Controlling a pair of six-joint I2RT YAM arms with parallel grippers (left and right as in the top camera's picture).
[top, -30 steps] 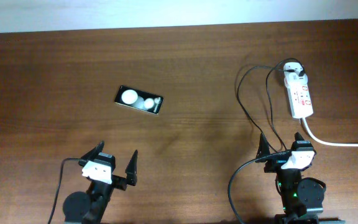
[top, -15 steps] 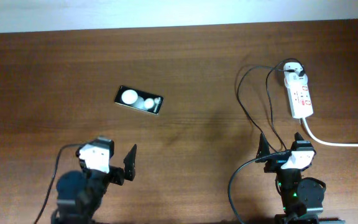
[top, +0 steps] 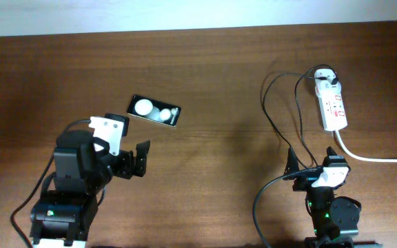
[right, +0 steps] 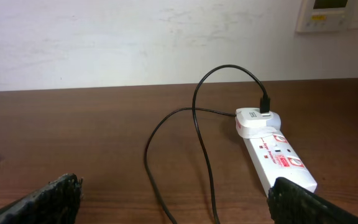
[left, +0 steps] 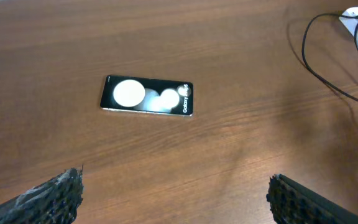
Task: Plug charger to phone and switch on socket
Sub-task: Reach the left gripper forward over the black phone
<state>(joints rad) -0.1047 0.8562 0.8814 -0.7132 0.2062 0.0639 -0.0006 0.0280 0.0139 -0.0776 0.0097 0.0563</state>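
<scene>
The black phone (top: 155,111) with two white circles lies flat left of the table's centre, also central in the left wrist view (left: 146,96). My left gripper (top: 123,157) hovers open just below and left of it, its jaws (left: 174,184) wide apart with nothing between them. The white socket (top: 333,107) lies at the far right (right: 278,158), with the charger's adapter (top: 326,81) plugged into its far end (right: 257,120). Its thin black cable (top: 281,120) loops across the wood (right: 199,140) toward my open right gripper (top: 311,161) (right: 174,188). I cannot make out the plug tip.
A thick white cord (top: 372,158) runs from the socket's near end off the right edge. A white wall (right: 135,37) stands behind the table's far edge. Bare brown wood (top: 226,138) lies between the phone and the cable loops.
My left arm has risen and swung forward toward the phone, ending just short of it. The right arm, phone, cable and socket have not moved.
</scene>
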